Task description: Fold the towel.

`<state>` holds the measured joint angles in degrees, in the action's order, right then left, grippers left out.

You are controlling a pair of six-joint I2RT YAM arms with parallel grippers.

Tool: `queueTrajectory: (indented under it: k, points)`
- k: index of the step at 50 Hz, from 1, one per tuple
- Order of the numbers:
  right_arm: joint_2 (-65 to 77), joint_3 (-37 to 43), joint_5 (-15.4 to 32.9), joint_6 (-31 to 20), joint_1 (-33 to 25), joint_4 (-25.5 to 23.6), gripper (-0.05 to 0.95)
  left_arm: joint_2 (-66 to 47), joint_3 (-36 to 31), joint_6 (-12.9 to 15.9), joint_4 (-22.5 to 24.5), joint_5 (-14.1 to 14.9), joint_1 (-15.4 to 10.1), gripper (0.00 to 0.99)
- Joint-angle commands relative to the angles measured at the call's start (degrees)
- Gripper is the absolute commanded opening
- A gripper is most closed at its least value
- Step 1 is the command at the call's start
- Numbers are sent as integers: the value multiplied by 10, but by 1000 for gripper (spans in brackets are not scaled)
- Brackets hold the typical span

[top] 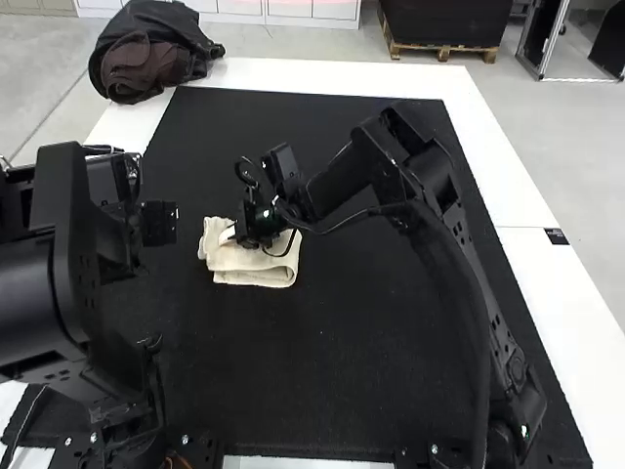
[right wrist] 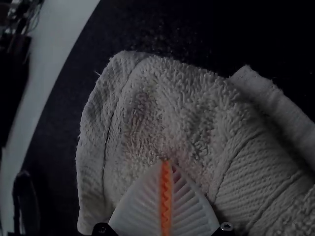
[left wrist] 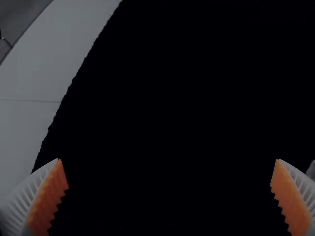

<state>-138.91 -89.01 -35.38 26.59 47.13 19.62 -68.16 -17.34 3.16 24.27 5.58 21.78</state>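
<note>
My right gripper (top: pixel 230 234) is narrow, its tips on the towel (top: pixel 256 277); the high view leaves the meeting of its fingers hard to read. The right wrist view supplies that detail: in my right gripper (right wrist: pixel 166 163) the two ribbed white fingers are together, a single toothed orange seam between them, against looped pile. Whether cloth is pinched at the tips, I cannot tell. That view also resolves a stitched border, a ribbed band and a separate flap beside the main mass. The high view alone gives the whole outline: a compact, folded pad with layered near edge, left of centre on the black mat (top: pixel 322 342). My left gripper (top: pixel 159 224) is wide; the left wrist view shows its orange pads (left wrist: pixel 48 199) well apart above bare mat. Outermost, white table (top: pixel 322 76) borders the mat, and a dark bag (top: pixel 190 39) rests at its far left corner.
</note>
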Motion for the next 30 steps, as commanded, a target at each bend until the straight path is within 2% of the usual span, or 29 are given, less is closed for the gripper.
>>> queueTrajectory:
  k: [1,9,17,30]
  points:
    - [-22,-9,-16,-18,-7,11,-25,11,8,1,6,4,2,967]
    - [-43,0,-23,-35,-12,37,-25,13,6,-3,6,4,2,967]
    - [-49,2,-24,-44,-20,40,-25,13,0,-3,7,3,2,967]
    - [23,1,-36,29,-26,35,-23,22,-25,-14,-16,7,2,967]
